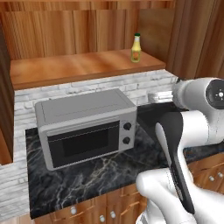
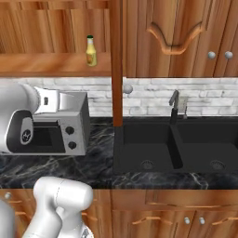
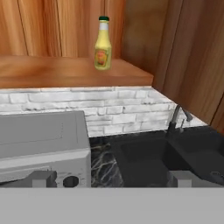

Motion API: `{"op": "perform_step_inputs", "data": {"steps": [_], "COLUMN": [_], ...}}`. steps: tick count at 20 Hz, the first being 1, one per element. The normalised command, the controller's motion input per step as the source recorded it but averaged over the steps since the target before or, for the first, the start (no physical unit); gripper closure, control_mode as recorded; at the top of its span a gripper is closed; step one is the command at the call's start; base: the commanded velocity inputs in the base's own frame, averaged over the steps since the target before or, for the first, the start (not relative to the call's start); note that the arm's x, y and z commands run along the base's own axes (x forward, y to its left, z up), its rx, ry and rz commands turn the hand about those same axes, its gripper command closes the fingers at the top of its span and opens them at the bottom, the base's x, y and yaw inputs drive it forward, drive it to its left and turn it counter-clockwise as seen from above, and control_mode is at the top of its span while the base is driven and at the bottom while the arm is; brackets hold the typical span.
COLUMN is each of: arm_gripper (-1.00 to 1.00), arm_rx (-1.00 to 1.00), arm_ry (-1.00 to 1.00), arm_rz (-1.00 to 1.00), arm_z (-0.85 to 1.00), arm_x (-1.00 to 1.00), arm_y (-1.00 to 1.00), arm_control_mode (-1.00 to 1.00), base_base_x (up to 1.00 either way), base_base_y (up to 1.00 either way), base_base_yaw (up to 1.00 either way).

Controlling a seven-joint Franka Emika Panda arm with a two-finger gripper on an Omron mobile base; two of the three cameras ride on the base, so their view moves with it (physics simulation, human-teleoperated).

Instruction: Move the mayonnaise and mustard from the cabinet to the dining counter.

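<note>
Mustard [image 3: 103,43] stands upright on the open shelf of the cabinet [image 3: 65,72], near its right end, close to the side wall. In the hand view the bottle sits at about 12 o'clock from the gripper [image 3: 111,178], well apart from it and higher. Gripper fingers [image 3: 43,178] are spread wide, nothing between them. Below the shelf: grey microwave [image 1: 85,127] on the black marble counter [image 1: 100,173], black sink [image 2: 176,146] at roughly 4 o'clock from the bottle. Label detail is too blurred to read.
</note>
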Motion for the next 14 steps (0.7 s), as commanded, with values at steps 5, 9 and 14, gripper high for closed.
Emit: {"op": "perform_step_inputs", "data": {"steps": [5,9,14], "arm_gripper": [-1.00,-1.00,-1.00], "arm_rx": [-0.07,-0.02,-0.02], "arm_ry": [0.13,0.04,-0.07], "arm_rz": [-0.01,-0.03,-0.01], "arm_z": [0.35,0.22,0.02], "arm_x": [0.08,0.27,0.41], "arm_y": [0.11,0.00,0.10], "arm_control_mode": [-1.00,-1.00,-1.00], "base_base_x": [0.00,0.00,0.00], "base_base_y": [0.00,0.00,0.00], "base_base_yaw": [0.00,0.00,0.00]}}
